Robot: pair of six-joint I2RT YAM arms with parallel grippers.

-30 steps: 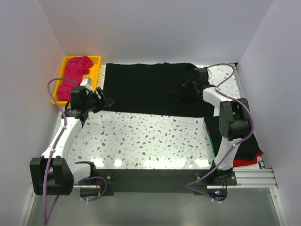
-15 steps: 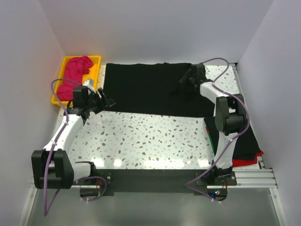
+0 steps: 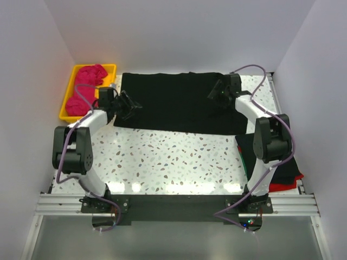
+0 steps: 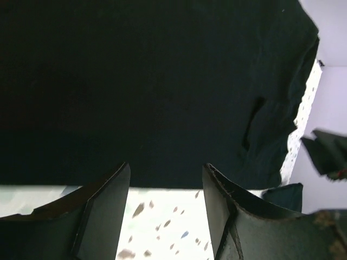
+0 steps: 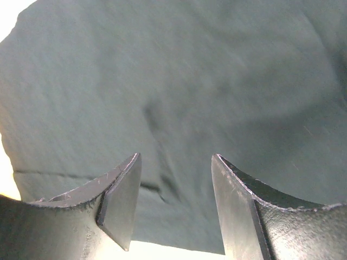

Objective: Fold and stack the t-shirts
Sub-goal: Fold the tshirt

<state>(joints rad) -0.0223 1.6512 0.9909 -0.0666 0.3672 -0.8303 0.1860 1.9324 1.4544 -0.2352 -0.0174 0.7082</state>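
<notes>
Spread flat across the 12 o'clock half of the table (image 3: 173, 162): large black t-shirt (image 3: 173, 103), soft matte cloth, roughly rectangular, smooth over most of its width. Rumpled toward its 3 o'clock end, with a shallow crease and a small fold seen up close from the right wrist.

Heaped at 10 o'clock in a shallow yellow tray (image 3: 111, 69) of glossy plastic: magenta-pink t-shirt (image 3: 87, 86), bunched and lumpy.

At 4 o'clock, beside the right arm's base: stack of black and red t-shirts (image 3: 284, 173), black on top, a red edge showing at its 6 o'clock side.

Tabletop hard and glossy, white terrazzo with grey and brown flecks, lamp glare near 6 o'clock. Plain pale walls (image 3: 179, 32) close on three sides; ribbed metal rail (image 3: 293, 203) along the near edge.

Left gripper (image 3: 132, 105) at the black shirt's 9 o'clock end, near the 7 o'clock corner. Fingers spread wide, nothing between them, the hem running just past the tips and bare terrazzo in the gap.

Right gripper (image 3: 215, 93) over the shirt's 2 o'clock part. Fingers parted, only cloth showing beyond them, nothing pinched. Cannot tell whether the tips touch the fabric.

Broad bare strip of terrazzo from the shirt's 6 o'clock hem to the arm bases.
</notes>
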